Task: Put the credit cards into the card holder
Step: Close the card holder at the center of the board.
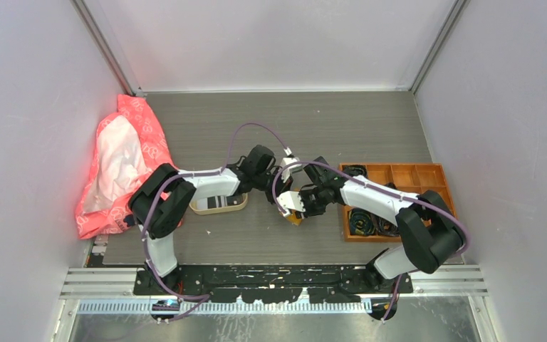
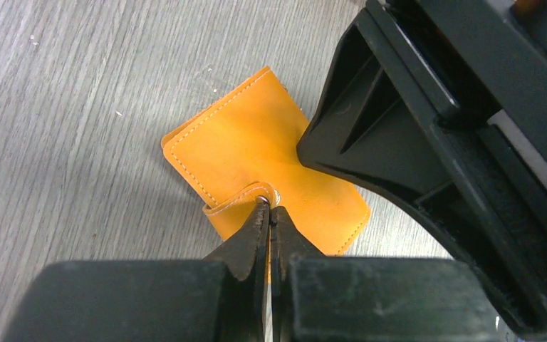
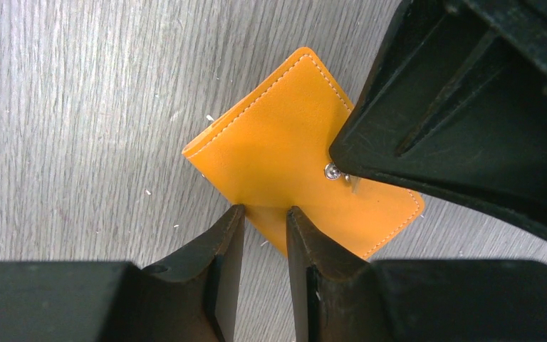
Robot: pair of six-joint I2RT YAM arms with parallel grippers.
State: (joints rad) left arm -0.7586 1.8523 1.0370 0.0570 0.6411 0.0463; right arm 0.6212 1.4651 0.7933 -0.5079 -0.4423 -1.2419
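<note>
- The mustard-orange card holder (image 2: 246, 146) lies folded shut on the grey table (image 1: 327, 128), a little right of centre, between the two wrists.
- The left gripper (image 2: 269, 208) is pinched fully together on the snap tab (image 2: 238, 198), whose loop curls up off the cover. The metal stud (image 3: 332, 171) shows bare on the cover, so the snap looks undone.
- The right gripper (image 3: 263, 212) stands part way open and clamps nothing. Its tips come down at one edge of the holder, seemingly to pin it, though firm contact cannot be confirmed.
- The step in hand appears to be opening the holder. Done well, the tab is drawn up and over slowly, in an arc about the fold, while the right tips hold the lower leaf down.
- Pulled too hard, the whole holder is likely to slide or lift off the table instead of opening.
- The credit cards (image 1: 219, 201), a black-and-white striped one on top, sit in a beige tray (image 1: 196, 208) just left of the holder, partly under the left forearm. None is in the holder, as far as can be seen.
- At the right, an orange compartmented box (image 1: 399, 167) holds black coils (image 1: 362, 219) in its near cells.
- A crumpled pink bag (image 1: 121, 167) slumps against the left wall.
</note>
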